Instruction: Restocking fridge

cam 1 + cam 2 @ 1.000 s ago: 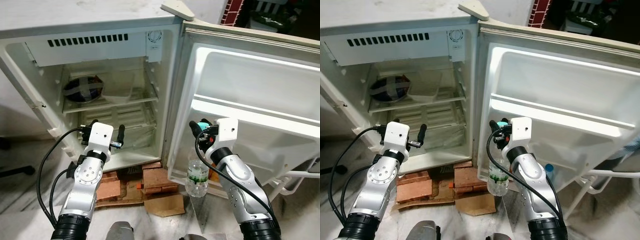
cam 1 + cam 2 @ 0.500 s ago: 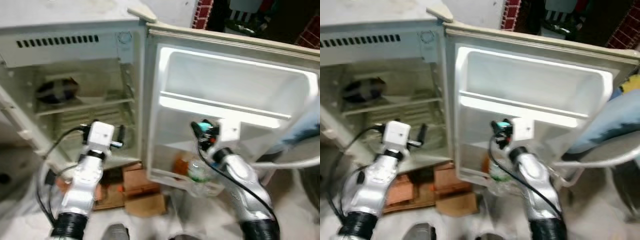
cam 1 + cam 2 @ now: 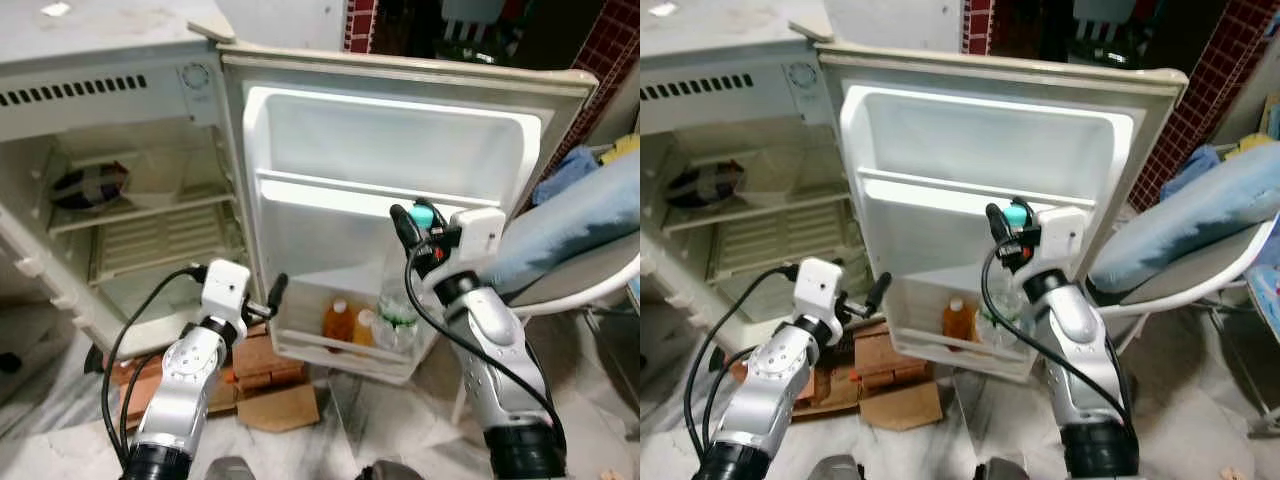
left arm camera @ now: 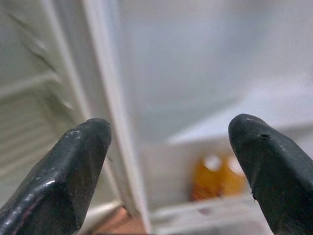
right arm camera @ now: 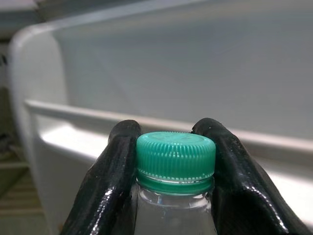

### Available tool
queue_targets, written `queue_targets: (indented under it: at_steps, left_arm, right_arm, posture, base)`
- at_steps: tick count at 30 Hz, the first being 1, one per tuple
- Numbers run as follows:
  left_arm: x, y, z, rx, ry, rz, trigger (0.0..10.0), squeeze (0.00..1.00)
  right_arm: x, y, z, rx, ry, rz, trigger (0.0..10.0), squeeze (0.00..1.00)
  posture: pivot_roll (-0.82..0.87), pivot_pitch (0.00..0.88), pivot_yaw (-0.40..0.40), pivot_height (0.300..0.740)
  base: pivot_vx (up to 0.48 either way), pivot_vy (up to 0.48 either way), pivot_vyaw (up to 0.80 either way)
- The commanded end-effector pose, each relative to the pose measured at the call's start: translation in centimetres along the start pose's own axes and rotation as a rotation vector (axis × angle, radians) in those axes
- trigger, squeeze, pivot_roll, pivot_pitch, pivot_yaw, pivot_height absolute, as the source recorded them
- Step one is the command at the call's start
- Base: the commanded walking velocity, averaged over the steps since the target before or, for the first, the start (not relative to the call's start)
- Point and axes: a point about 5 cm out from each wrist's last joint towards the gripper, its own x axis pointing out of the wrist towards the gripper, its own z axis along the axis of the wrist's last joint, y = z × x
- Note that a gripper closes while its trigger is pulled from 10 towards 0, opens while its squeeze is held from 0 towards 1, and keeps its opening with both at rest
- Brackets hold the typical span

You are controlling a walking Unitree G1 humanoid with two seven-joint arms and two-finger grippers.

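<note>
Robot restocks a fridge: its right gripper point(image 3: 412, 222), jaws clamped on a water bottle point(image 3: 398, 300) by the green cap, holds it over the door shelf point(image 3: 330, 350) beside two juice bottles point(image 3: 337, 320), apparently ready for lowering, while the left gripper point(image 4: 171, 161) moves, jaws apart.

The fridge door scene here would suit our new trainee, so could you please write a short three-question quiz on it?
1. True or false: the right gripper is shut on the green-capped water bottle.
2. Which best describes the left gripper? A) open, holding nothing B) shut on an orange bottle C) gripping the door edge
3. What colour are the two small bottles standing in the bottom door shelf?

Key:
1. True; its fingers clamp the cap.
2. A.
3. Orange.
</note>
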Motion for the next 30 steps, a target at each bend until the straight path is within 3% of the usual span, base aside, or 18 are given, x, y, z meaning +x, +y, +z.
queue_targets:
  at_steps: [1, 8, 16, 20, 25, 27, 30]
  left_arm:
    - [-0.2, -1.2, 0.1, -0.009, 0.027, -0.132, 10.0, 0.00]
    - [-0.2, -2.4, 0.2, -0.030, 0.044, -0.271, 10.0, 0.00]
    - [0.2, -3.6, 1.1, -0.045, 0.013, -0.388, 10.0, 0.00]
    - [0.8, -3.9, 1.5, -0.057, -0.006, -0.387, 10.0, 0.00]
    - [2.9, -3.5, 2.4, -0.057, -0.045, -0.281, 10.0, 0.00]
    - [3.7, -2.2, 2.7, -0.081, -0.061, -0.159, 10.0, 0.00]
    - [3.9, -1.3, 2.7, -0.090, -0.061, -0.106, 10.0, 0.00]
  right_arm:
    - [1.0, 0.5, 0.5, -0.010, -0.036, 0.007, 10.0, 0.00]
    - [3.1, 1.7, 1.7, -0.027, -0.146, 0.014, 10.0, 0.00]
    - [4.3, 3.1, 0.7, 0.016, -0.136, 0.025, 10.0, 0.00]
    - [4.3, 3.6, 0.4, 0.047, -0.128, 0.042, 10.0, 0.00]
    - [4.6, 4.8, 0.4, 0.068, -0.137, 0.097, 10.0, 0.00]
    - [4.6, 4.7, 0.4, 0.108, -0.122, 0.093, 10.0, 0.00]
    - [4.5, 4.6, 0.4, 0.117, -0.113, 0.099, 10.0, 0.00]
  posture:
    - [0.04, 0.000, -0.028, 0.740]
    - [0.04, 0.000, -0.035, 0.740]
    - [0.04, 0.000, -0.041, 0.740]
    - [0.04, 0.000, -0.046, 0.740]
    - [0.03, 0.000, -0.050, 0.740]
    - [0.03, 0.000, -0.052, 0.740]
    - [0.03, 0.000, -0.053, 0.740]
  base:
    - [0.000, 0.000, 0.00]
    - [0.000, 0.000, 0.00]
    - [0.000, 0.000, 0.00]
    - [0.000, 0.000, 0.00]
    - [0.000, 0.000, 0.00]
    - [0.000, 0.000, 0.00]
    - [0.000, 0.000, 0.00]
